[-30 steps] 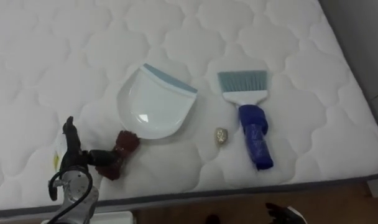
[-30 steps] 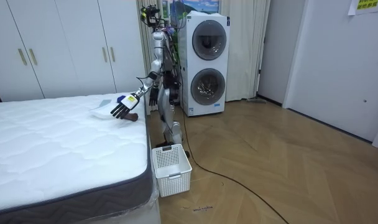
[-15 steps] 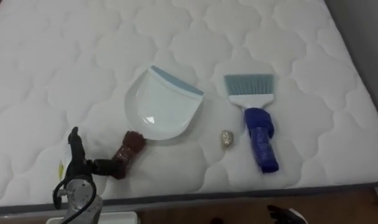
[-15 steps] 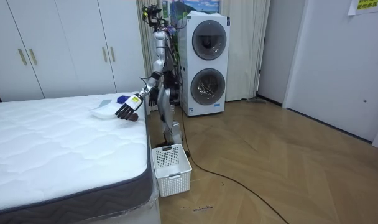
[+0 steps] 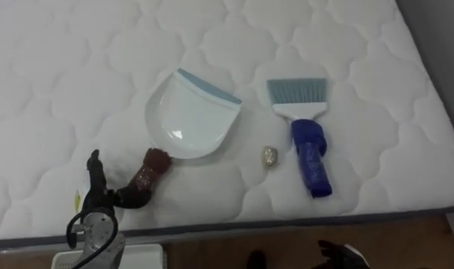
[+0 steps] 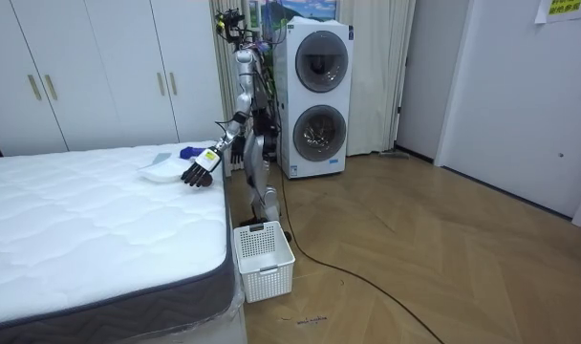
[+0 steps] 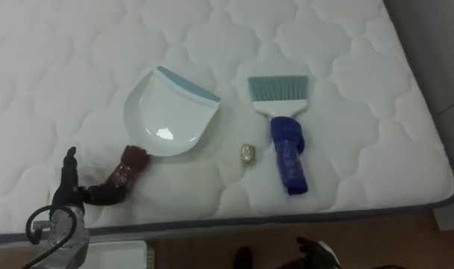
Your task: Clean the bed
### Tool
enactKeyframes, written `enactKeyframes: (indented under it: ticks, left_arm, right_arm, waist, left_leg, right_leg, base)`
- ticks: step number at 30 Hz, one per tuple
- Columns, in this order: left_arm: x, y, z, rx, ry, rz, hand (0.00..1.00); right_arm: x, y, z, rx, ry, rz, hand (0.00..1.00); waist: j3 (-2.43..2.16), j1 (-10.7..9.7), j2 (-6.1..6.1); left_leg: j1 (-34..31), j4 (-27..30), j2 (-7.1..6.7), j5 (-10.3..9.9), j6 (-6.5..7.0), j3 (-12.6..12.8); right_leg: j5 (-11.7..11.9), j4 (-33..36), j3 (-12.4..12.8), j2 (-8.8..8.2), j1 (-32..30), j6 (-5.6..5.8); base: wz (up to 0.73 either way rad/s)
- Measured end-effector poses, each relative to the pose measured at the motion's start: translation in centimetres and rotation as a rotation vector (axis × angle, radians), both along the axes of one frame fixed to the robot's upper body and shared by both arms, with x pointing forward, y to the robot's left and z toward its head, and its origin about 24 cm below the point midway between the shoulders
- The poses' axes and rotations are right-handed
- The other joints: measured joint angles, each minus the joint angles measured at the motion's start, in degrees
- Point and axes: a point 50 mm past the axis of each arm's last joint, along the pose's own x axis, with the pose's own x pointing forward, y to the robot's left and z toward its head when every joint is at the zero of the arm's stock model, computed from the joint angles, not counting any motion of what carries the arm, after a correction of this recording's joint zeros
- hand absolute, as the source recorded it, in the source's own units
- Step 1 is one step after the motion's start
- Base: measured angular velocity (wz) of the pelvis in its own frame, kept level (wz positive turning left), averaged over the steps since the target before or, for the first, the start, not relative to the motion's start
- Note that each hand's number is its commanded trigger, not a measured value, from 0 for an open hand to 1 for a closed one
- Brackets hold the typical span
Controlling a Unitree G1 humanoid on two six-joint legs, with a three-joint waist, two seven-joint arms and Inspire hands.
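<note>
Currently the robot is stood at the bed edge, w/ a white basket (image 6: 264,259) on the floor by its feet (room view). L hand (image 5: 100,200) is held low over the mattress (image 5: 55,82) near that edge. The fingers point forward, apart from the thumb, which is stretched toward the butt of the dark red handle (image 5: 146,174) of the dustpan (image 5: 188,119). Thumb tip appears to be at or touching the handle end, but no wrap is seen, so the hand is logged as spread and clamped on nothing. Pose is judged pre-grasp: thumb set wide so the handle can be taken betw. it and the fingers. Dustpan lies flat, its grey-blue lip turned away from the robot and its handle pointed back at L hand, which is convenient for a pick w/o reorienting. Brush (image 5: 308,149) lies well to the R of the pan, bristles (image 5: 296,90) away, blue grip toward the edge, presumably meant for R hand. A small crumpled scrap (image 5: 269,156) sits betw. pan and brush, apart from both; it is taken to be the debris to be swept. R hand (image 5: 337,252) is seen low at the bottom edge, off the bed; finger state can't be told. Step est.: securing the pan, w/ sweeping not yet begun.
</note>
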Motion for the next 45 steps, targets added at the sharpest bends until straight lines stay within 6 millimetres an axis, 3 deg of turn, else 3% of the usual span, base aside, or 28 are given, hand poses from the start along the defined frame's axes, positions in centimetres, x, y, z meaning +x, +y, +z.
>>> enactKeyframes:
  ticks: [10,14,22,45]
  left_arm:
    - [-0.4,0.1,-0.5,-0.003,0.034,-0.004,0.0]
    - [0.4,-0.1,0.0,-0.001,0.011,-0.011,0.0]
    - [0.9,-1.0,0.2,-0.017,-0.003,-0.026,0.0]
    - [2.4,-1.8,1.3,0.016,-0.053,-0.061,0.0]
  right_arm:
    - [0.3,0.2,0.1,-0.001,-0.026,-0.006,0.0]
    - [0.6,0.4,0.2,0.002,-0.043,-0.005,0.0]
    - [0.7,0.5,0.2,-0.007,-0.062,-0.011,0.0]
    - [1.1,0.7,0.4,-0.004,-0.094,-0.023,0.0]
  waist:
    - [0.55,-0.79,-0.8]
    - [0.75,-0.91,-1.14]
    - [0.79,-1.05,-1.27]
    - [0.98,-2.99,-1.09]
  left_leg:
    - [-1.63,-0.14,0.11,-0.05,-0.07,0.05]
    - [-2.59,0.53,0.17,-0.07,-0.1,0.12]
    - [-3.51,2.04,0.33,-0.07,-0.08,1.66]
    - [-6.47,4.78,0.6,-1.18,0.11,1.64]
  right_leg:
    - [-0.01,0.37,-0.01,0.05,-2.1,-0.13]
    - [-0.18,0.84,-0.02,-0.05,-2.94,-0.18]
    - [-0.62,1.78,-0.14,-0.53,-3.73,-0.22]
    - [-0.2,3.24,-0.12,-0.71,-5.37,-0.55]
  base:
    - [0.0]
    - [0.0]
    - [-0.02]
    - [0.02]
